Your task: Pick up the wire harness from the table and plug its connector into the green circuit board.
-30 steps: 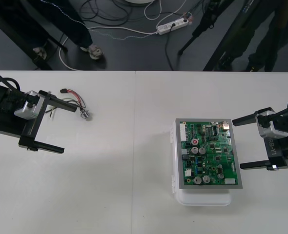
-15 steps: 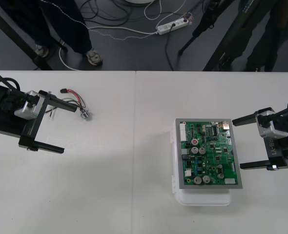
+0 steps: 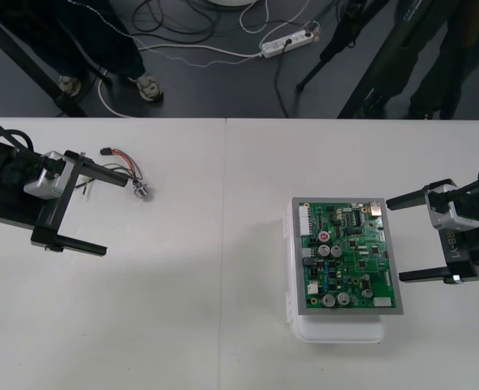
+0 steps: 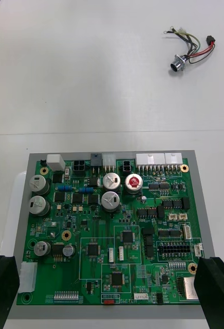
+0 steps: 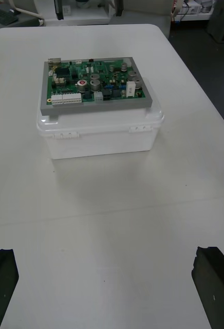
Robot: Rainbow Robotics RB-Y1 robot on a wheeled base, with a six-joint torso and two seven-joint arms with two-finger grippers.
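Harness point(image 3: 122, 174) is lying flat on the desk point(image 3: 207, 284), far-left area, well apart from the green board point(image 3: 347, 256); not plugged in. Its long axis is running diagonally in the front view: black plug point(image 3: 105, 151) is pointing twd the desk's far edge, and the metal socket point(image 3: 143, 192) is sitting at the end nearer the board. Wires are looping betw. the two.

L gripper point(image 3: 114, 215) is sitting just beside the harness, fingers point(image 5: 1, 277) wide apart, holding nothing. Its far finger is crossing over part of the wires in the front view, hiding them there; contact can't be judged.

R gripper point(image 3: 395, 240) is parked at the board's right edge, fingers point(image 4: 217, 288) apart, empty.

Board is sitting on the white base point(image 3: 337, 329), long axis running near-to-far. The R wrist view is showing loose wire ends away from the plug, too small to make out.
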